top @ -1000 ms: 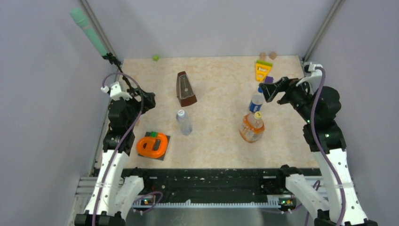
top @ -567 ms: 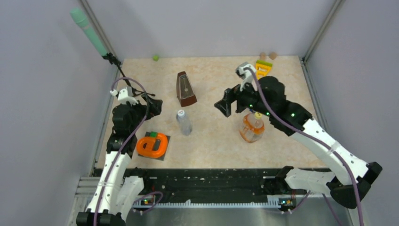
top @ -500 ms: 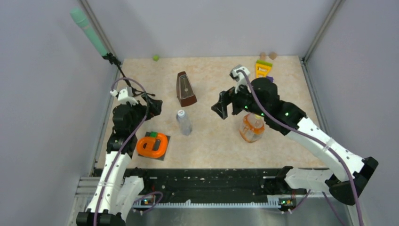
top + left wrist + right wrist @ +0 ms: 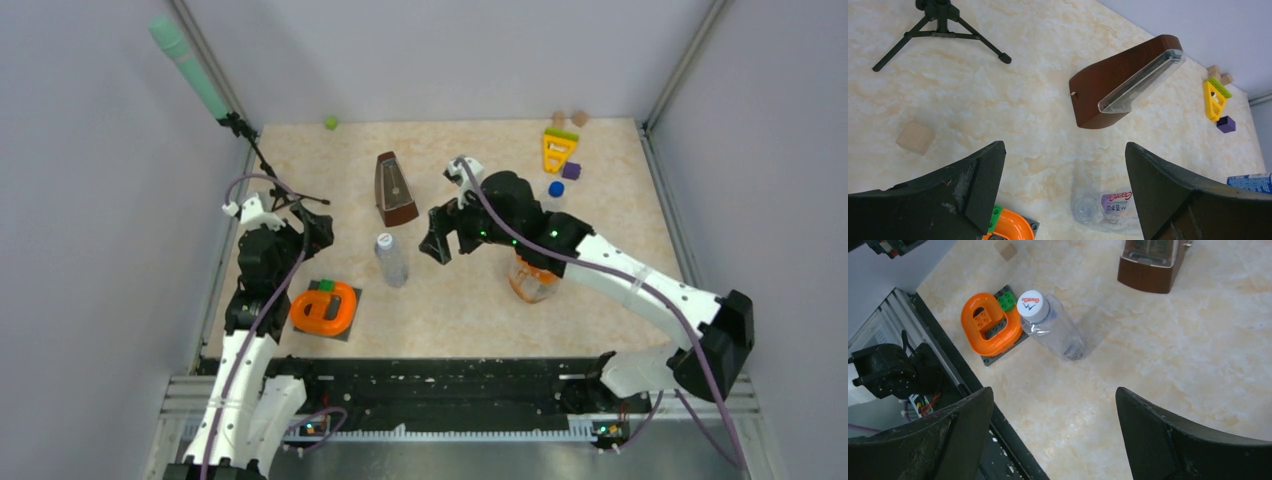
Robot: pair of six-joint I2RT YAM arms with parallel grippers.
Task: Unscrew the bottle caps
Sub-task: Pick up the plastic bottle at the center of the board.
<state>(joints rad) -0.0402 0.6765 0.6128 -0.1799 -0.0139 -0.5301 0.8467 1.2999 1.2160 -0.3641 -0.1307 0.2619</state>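
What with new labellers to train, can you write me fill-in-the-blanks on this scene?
The clear bottle nearest the right claw has a ____ cap.
The blue cap sits near a ____ block.
The left claw, like the right, stands ____.
Missing: white; purple; open.

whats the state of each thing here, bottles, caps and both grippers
slim clear plastic bottle: upright, white screw cap on
squat orange-tinted bottle: standing, top hidden
small blue cap: cannot tell if screwed on
brown wooden metronome: upright
left gripper: open, empty
right gripper: open, empty
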